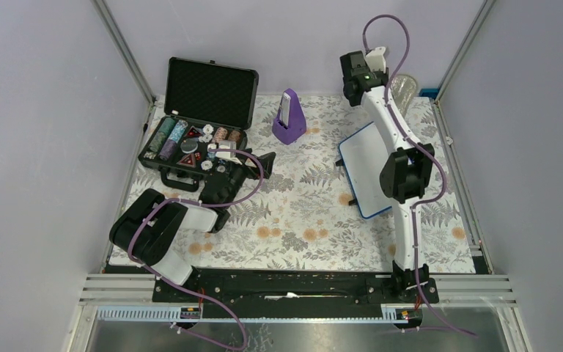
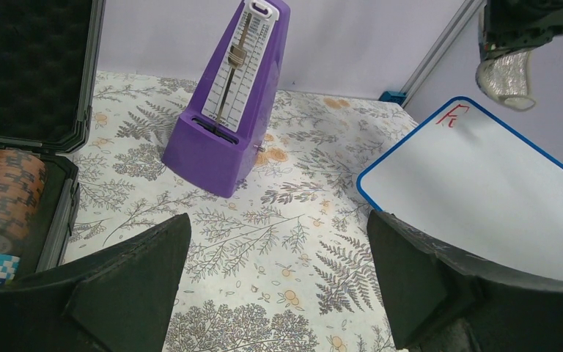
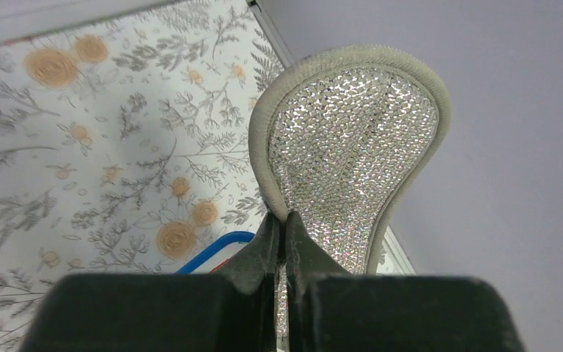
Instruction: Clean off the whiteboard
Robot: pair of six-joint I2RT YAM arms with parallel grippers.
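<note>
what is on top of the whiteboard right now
A small red handwritten mark sits at one corner of the whiteboard; the rest that shows is blank. The right arm covers its right side in the top view, and a left gripper finger hides its near edge.

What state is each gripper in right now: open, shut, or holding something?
Left gripper: open, holding nothing.
Right gripper: shut on the pad.
</note>
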